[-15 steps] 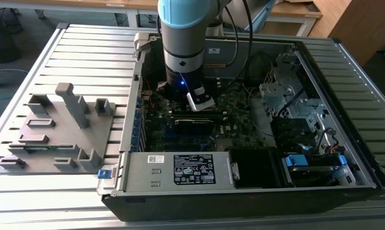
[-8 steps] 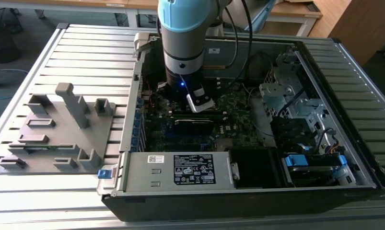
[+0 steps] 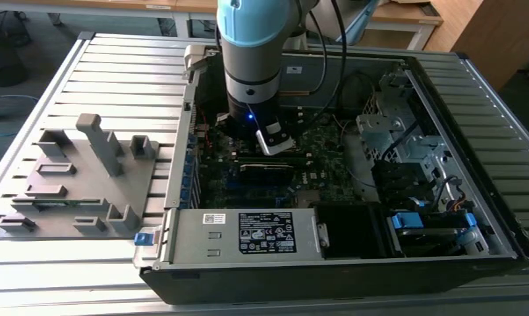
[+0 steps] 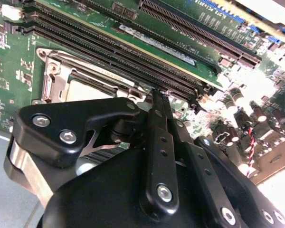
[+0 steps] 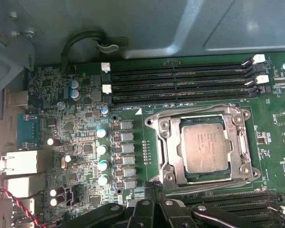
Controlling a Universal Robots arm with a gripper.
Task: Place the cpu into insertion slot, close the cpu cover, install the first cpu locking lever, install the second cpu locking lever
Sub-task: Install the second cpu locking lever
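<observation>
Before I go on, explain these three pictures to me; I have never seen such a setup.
The exterior view looks down on an open computer case on a slatted table. A grey and blue robot arm reaches into it, over the green motherboard. A grey fixture block lies at the exterior view's left.

The other two pictures come from cameras riding on the arm's wrist. In the first wrist view, the cpu sits in the insertion slot with the cpu cover closed around it. The black gripper, fingers together and holding nothing, is poised at the socket's edge.
</observation>
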